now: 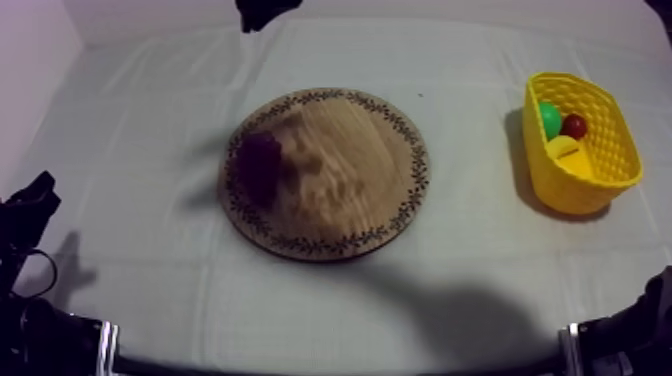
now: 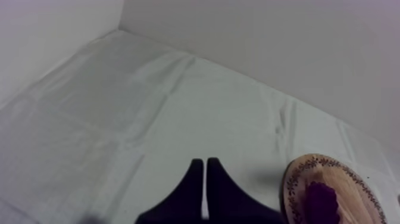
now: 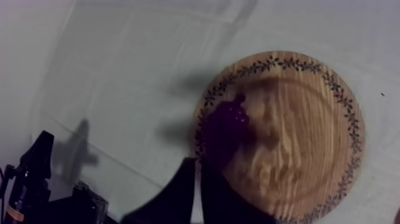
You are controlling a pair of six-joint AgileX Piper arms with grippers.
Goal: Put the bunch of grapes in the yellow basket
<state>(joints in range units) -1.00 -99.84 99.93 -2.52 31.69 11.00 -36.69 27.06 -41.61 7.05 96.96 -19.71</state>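
A dark purple bunch of grapes (image 1: 258, 162) lies on the left part of the round wooden board (image 1: 350, 190), which sits mid-table. The yellow basket (image 1: 600, 175) stands at the right side. My left gripper (image 1: 33, 197) hangs high at the left, far from the board. In its wrist view its fingers (image 2: 205, 167) lie together as a narrow wedge over bare cloth, with the board (image 2: 357, 179) and grapes (image 2: 321, 204) off to the side. My right gripper (image 3: 195, 164) is shut on nothing, high above the board's rim (image 3: 351, 119), just beside the grapes (image 3: 225, 128).
Inside the basket lie a green fruit (image 1: 549, 118), a small red fruit (image 1: 574, 126) and a yellow banana (image 1: 568, 155). A black arm part (image 1: 262, 12) pokes in at the far edge. My left arm (image 3: 33, 173) stands beside the board.
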